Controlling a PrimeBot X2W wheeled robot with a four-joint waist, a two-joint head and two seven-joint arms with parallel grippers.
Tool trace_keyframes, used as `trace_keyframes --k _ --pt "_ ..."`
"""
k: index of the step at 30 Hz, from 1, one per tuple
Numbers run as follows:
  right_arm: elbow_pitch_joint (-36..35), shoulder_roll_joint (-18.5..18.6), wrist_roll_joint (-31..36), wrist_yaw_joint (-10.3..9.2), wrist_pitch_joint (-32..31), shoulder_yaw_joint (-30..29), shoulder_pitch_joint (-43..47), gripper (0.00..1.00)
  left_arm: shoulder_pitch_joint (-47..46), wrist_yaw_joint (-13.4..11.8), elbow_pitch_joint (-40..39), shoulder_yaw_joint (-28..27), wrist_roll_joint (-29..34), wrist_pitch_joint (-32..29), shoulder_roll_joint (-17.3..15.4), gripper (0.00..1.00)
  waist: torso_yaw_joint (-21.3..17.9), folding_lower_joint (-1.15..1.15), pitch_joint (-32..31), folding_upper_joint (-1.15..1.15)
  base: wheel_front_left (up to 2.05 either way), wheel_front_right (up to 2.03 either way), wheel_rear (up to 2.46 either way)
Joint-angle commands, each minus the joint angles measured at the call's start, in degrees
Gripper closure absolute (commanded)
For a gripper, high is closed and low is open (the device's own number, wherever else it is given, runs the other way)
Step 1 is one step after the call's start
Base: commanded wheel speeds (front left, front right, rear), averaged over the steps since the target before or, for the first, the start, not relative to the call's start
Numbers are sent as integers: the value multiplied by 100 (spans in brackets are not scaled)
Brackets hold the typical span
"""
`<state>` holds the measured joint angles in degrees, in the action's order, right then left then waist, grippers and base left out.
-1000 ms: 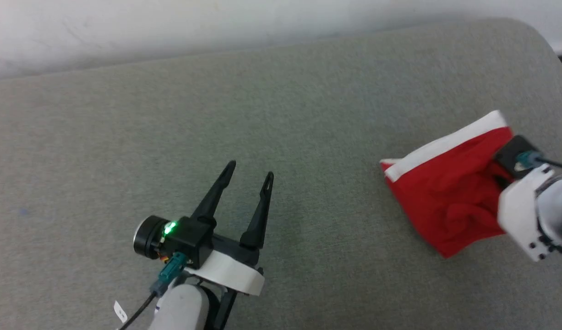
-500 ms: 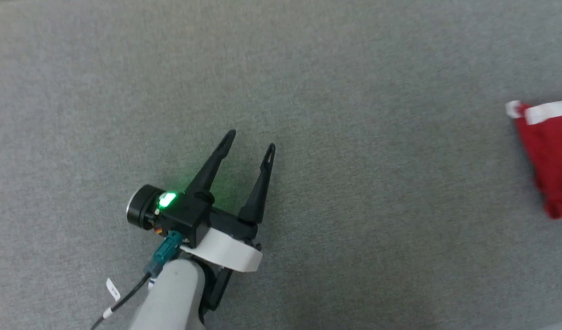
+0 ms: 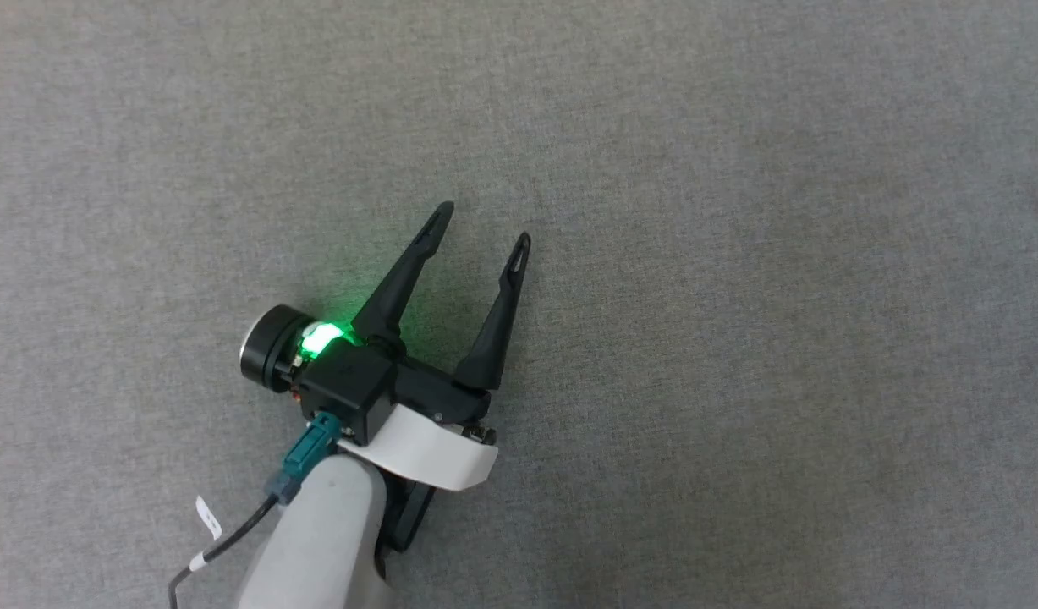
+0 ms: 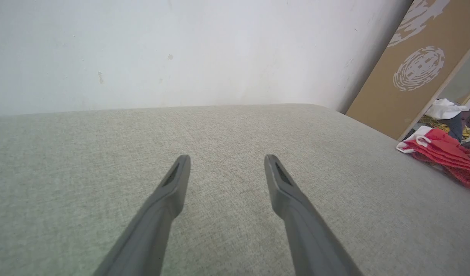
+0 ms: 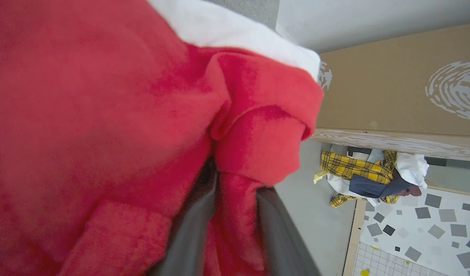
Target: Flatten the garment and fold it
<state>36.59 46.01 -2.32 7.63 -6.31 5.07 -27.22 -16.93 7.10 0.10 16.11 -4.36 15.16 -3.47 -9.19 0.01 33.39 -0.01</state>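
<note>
My left gripper hovers open over the grey cushion, nothing between its fingers; the left wrist view shows the same open gripper above bare fabric. Far right in that view the red shorts lie bunched near the cushion's edge, a white trim showing. In the right wrist view the red shorts with a white band hang close to the camera. A fold of red cloth lies loose between the two dark fingers of my opening right gripper, whose tips are hidden in it.
A white wall rises behind the cushion. A brown board leans at the right. A pile of clothes, yellow plaid among them, lies on the floor beyond the cushion edge, beside a speckled mat.
The head camera has swung left and down: the red shorts and right arm slid out of its right edge, and the wall left its top. The left gripper stays open.
</note>
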Motion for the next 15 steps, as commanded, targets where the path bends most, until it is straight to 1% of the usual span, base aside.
trace_keyframes --k 1,7,11,15 --pt "52 -44 79 -14 76 -75 -123 0 10 16 170 -120 19 -16 -106 0 -13 -1 -151 1 0 0 0" --pt "74 -64 32 -14 -32 -79 -172 0 234 2 400 -181 -55 -16 -50 0 -46 -1 -898 1 0 0 0" --pt "-214 -35 -141 -14 -87 5 -275 0 465 -48 437 -259 -147 -16 -3 0 -46 -1 -1510 1 0 0 0" --pt "-728 -175 -364 -14 -28 40 -434 0 723 -109 394 -387 -243 -16 25 0 10 -1 -2055 1 0 0 0"
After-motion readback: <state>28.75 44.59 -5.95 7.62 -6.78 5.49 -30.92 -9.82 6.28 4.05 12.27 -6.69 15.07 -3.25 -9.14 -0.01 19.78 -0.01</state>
